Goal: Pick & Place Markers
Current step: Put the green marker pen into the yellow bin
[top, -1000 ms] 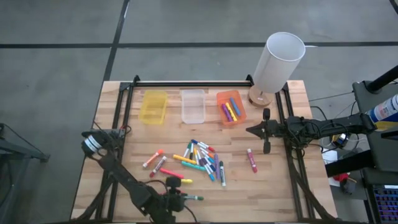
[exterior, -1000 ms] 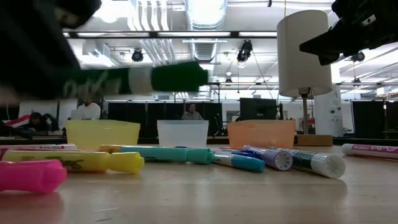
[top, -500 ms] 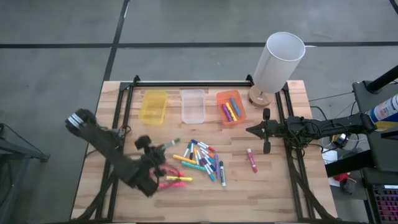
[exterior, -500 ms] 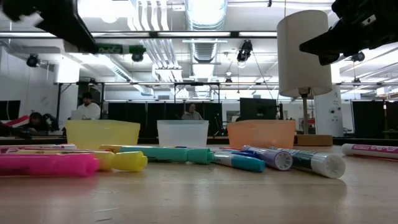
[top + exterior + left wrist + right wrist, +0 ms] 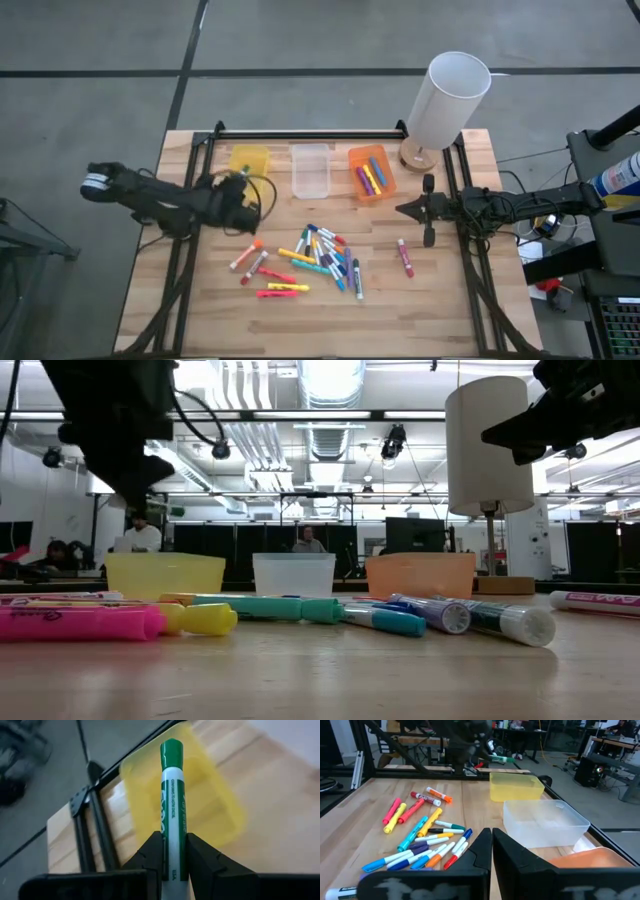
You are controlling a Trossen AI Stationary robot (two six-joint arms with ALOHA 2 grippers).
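Observation:
My left gripper (image 5: 238, 188) hovers over the near end of the yellow bin (image 5: 250, 158), shut on a green-capped, white-bodied marker (image 5: 172, 795). The yellow bin (image 5: 210, 805) lies right beyond the marker's cap. Several markers (image 5: 320, 255) lie loose in a pile at mid-table, with a pink one (image 5: 404, 257) apart to the right. More markers lie in the orange bin (image 5: 370, 172). My right gripper (image 5: 402, 210) waits shut at the table's right side, above the wood. My left gripper pinches the marker's white barrel (image 5: 172, 827) near its tail end between the two fingers (image 5: 150, 852). The marker lies along the fingers, with its green cap (image 5: 171, 752) sticking out ahead. It is lifted clear above the yellow bin.
A clear bin (image 5: 310, 170) stands between the yellow and orange bins along the far side. A tall white lamp (image 5: 450, 100) stands at the far right corner. Black frame rails (image 5: 200, 180) run along the table's left, right and far edges. Bare wood shows near the near edge.
My left gripper, shut on the green marker throughout, has swung from low at the table's near edge up and toward the far-left, ending over the yellow bin. A pink highlighter near the near edge has slid a little to the right.

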